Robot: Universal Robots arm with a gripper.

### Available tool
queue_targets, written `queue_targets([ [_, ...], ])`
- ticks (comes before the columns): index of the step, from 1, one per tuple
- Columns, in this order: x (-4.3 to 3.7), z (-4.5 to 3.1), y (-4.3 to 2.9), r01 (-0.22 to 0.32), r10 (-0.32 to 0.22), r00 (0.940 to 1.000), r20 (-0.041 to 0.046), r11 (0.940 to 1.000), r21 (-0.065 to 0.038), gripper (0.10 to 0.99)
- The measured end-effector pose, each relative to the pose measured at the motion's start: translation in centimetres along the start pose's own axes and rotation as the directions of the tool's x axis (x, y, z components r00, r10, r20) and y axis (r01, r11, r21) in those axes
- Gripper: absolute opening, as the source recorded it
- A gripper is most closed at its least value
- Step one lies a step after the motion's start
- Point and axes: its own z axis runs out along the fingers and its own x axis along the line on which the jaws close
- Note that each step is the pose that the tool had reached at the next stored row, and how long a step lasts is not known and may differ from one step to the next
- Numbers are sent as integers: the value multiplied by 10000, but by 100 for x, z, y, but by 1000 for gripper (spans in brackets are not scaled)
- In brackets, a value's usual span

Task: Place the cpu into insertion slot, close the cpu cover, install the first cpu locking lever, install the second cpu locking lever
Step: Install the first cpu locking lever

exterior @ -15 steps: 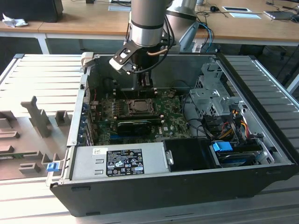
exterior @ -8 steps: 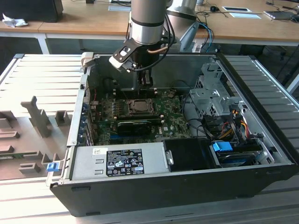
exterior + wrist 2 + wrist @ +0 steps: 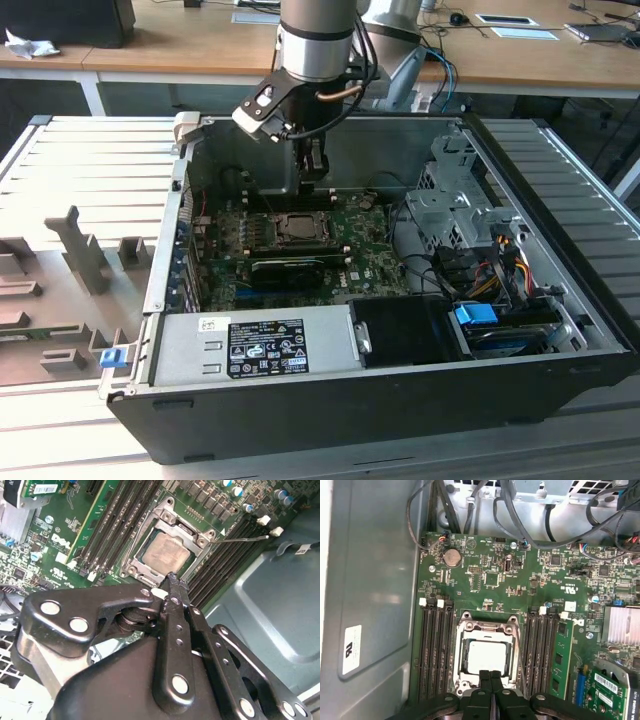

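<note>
End effector (image 3: 490, 675) closed on nothing, fingertips together, over one edge of cpu (image 3: 487, 655), seated under cpu cover (image 3: 485, 629)

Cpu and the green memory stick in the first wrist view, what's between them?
First wrist view: the rim of the cpu cover, then a row of long black slots, sit between the cpu and the memory stick.

A grey ribbed metal table (image 3: 95, 150) carries an open black computer case (image 3: 400, 400), with grey slotted fixture blocks (image 3: 85, 260) at the exterior view's left.
</note>
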Motion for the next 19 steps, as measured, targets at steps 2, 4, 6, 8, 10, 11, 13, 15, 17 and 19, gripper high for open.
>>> queue_targets([
  [2,0,-1,0,297,-297,9996,0,9996,6,106],
  [4,0,0,0,700,-700,9976,2,9975,16,106],
  [6,0,0,0,1019,-1019,9948,3,9948,24,106],
  [8,0,0,0,1280,-1280,9918,3,9918,30,106],
  [10,0,0,0,1471,-1471,9891,3,9891,35,106],
  [11,0,0,0,1542,-1542,9880,3,9880,37,106],
  [13,0,0,0,1760,-1760,9844,3,9844,42,106],
  [15,0,0,0,1997,-1997,9799,3,9798,48,106],
  [17,0,0,0,2234,-2234,9747,3,9747,54,106],
  [19,0,0,0,2392,-2392,9710,2,9710,58,106],
])
